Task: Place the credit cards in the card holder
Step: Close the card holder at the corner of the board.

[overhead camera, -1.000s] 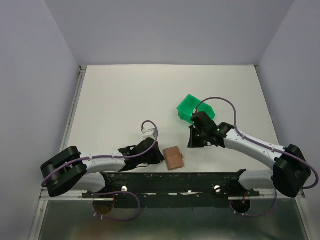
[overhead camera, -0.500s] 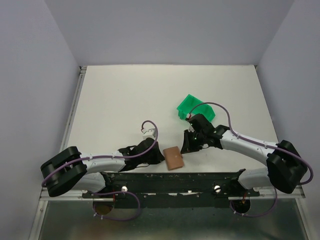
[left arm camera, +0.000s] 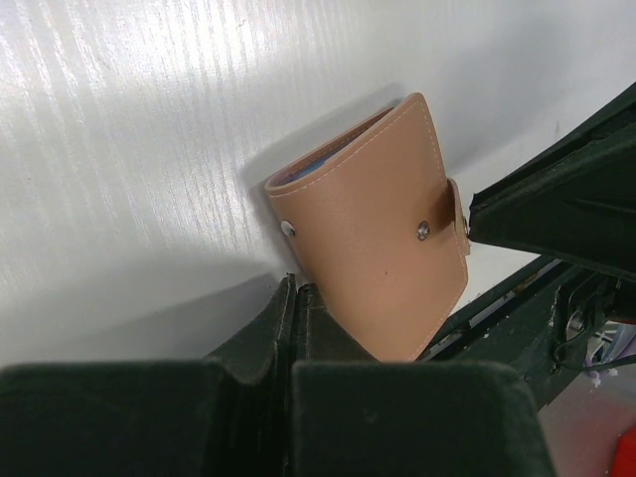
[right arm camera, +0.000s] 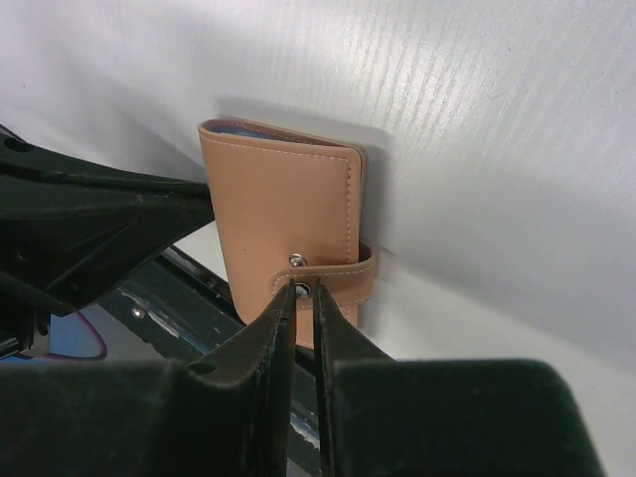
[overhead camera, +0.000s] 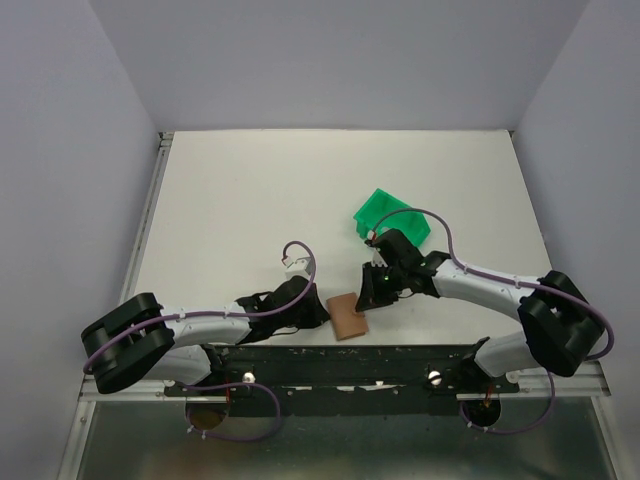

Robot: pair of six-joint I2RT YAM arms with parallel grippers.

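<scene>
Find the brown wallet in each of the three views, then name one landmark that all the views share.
Top view: the wallet lies low in the centre, just above the black rail.
Left wrist view: wallet right of centre, folded shut.
Right wrist view: wallet left of centre, folded shut.
Shared landmark: the black rail beside the wallet.

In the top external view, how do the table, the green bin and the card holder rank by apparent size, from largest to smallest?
1. table
2. green bin
3. card holder
The differences are clear, so no two are tied.
</scene>
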